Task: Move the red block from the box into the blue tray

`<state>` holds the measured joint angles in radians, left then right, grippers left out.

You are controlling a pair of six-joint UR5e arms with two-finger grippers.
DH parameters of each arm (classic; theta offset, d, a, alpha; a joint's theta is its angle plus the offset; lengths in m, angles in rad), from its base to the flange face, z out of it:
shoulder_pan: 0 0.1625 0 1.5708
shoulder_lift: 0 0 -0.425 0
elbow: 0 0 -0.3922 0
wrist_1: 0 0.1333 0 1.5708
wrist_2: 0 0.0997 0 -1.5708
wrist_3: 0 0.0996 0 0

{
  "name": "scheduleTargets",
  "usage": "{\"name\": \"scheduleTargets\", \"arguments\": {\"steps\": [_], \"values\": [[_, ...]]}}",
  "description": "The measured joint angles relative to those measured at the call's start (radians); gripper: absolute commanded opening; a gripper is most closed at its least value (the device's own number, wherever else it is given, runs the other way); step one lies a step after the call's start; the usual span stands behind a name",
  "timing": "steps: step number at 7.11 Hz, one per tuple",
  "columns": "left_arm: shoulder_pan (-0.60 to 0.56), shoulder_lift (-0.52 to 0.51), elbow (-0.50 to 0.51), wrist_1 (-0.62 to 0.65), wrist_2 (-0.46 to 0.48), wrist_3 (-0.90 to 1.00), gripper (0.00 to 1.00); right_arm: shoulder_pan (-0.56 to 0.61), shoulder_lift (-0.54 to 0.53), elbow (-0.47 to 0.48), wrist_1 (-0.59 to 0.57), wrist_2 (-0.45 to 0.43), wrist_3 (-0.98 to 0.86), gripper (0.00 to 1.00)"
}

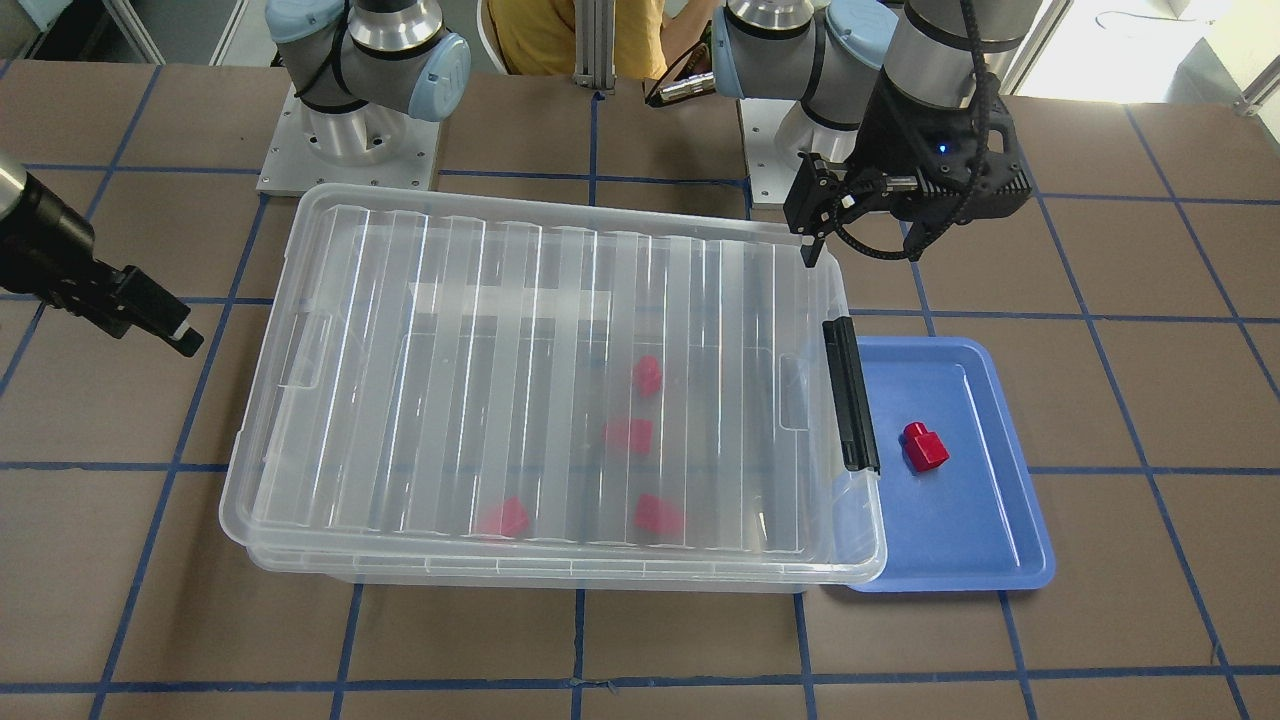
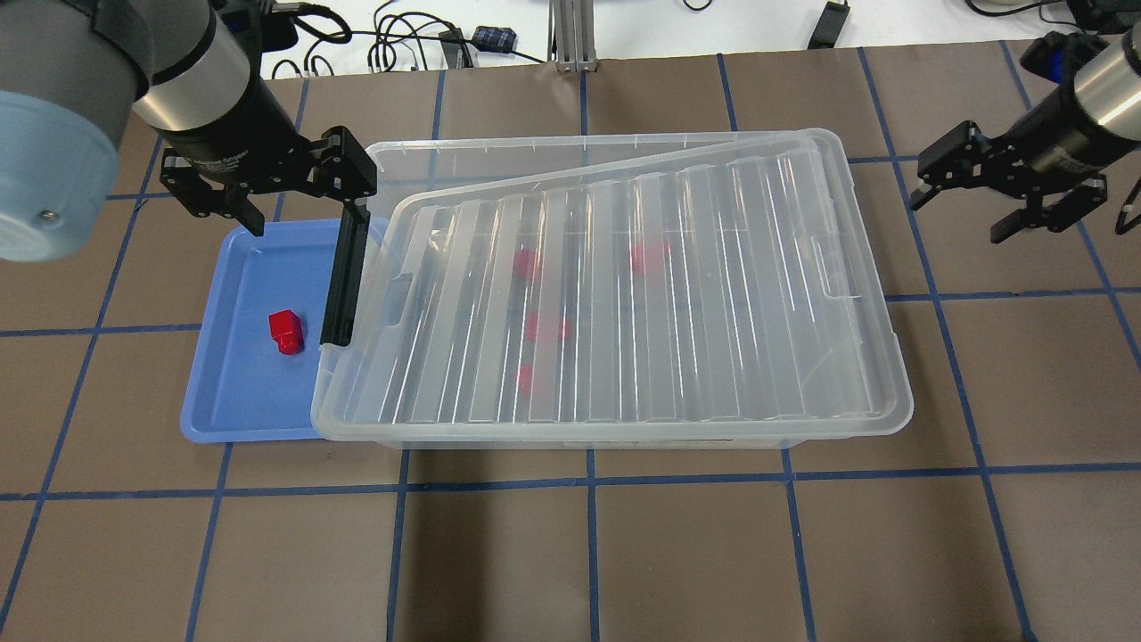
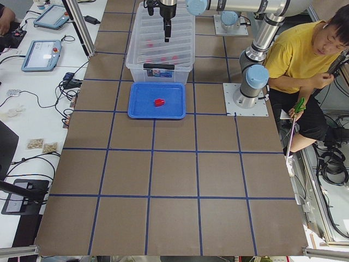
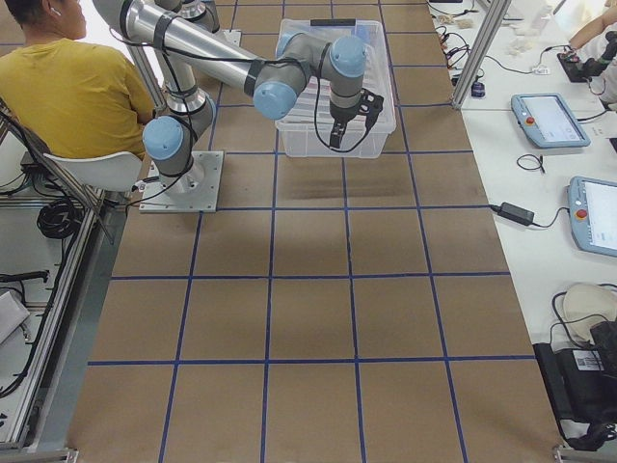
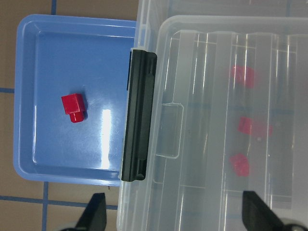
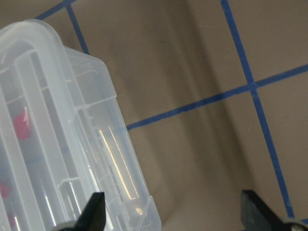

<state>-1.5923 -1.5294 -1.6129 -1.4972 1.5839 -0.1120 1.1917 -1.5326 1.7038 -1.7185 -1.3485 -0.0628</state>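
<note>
One red block (image 1: 924, 446) lies in the blue tray (image 1: 960, 545), also seen from overhead (image 2: 286, 331) and in the left wrist view (image 5: 73, 107). Several more red blocks (image 1: 628, 435) show blurred through the ribbed lid (image 2: 677, 294), which lies askew on the clear box (image 1: 560, 572). The box's black latch (image 2: 343, 281) faces the tray (image 2: 227, 392). My left gripper (image 2: 303, 214) is open and empty, hovering over the latch end of the box next to the tray. My right gripper (image 2: 963, 212) is open and empty, off the box's other end above the table.
The tray touches the box's latch end. Brown table with blue tape grid (image 2: 588, 553) lies around them. A person in yellow (image 3: 305, 60) sits behind the robot bases. Cables and tablets (image 3: 41, 54) lie past the table edge.
</note>
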Motion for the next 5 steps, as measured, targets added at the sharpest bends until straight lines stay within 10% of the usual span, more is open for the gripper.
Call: {"name": "scheduleTargets", "arguments": {"steps": [5], "values": [[-0.001, 0.0, -0.001, 0.0, 0.0, 0.0, 1.0, 0.342, -0.002, -0.146, 0.096, -0.195, 0.008, 1.0]]}}
